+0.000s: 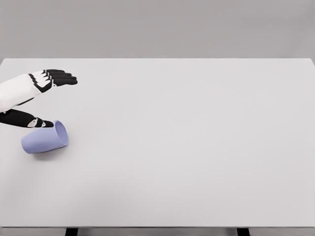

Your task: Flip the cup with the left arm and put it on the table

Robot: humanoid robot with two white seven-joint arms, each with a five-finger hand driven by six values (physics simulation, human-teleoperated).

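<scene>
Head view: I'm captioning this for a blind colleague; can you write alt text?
A pale blue cup lies on its side near the left edge of a white table, its opening facing right. The robot's left hand is beside it with fingers extended, not gripping it.

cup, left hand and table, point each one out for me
cup (43, 140), head view, on its lavender side wall
left hand (49, 81), head view, on the back of the hand
table (197, 147), head view, on bare white top

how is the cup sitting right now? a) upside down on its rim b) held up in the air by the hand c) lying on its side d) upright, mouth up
c: the cup lies on its side on the table, its open mouth facing right, with the left hand open just above and behind it, not gripping it.
</scene>
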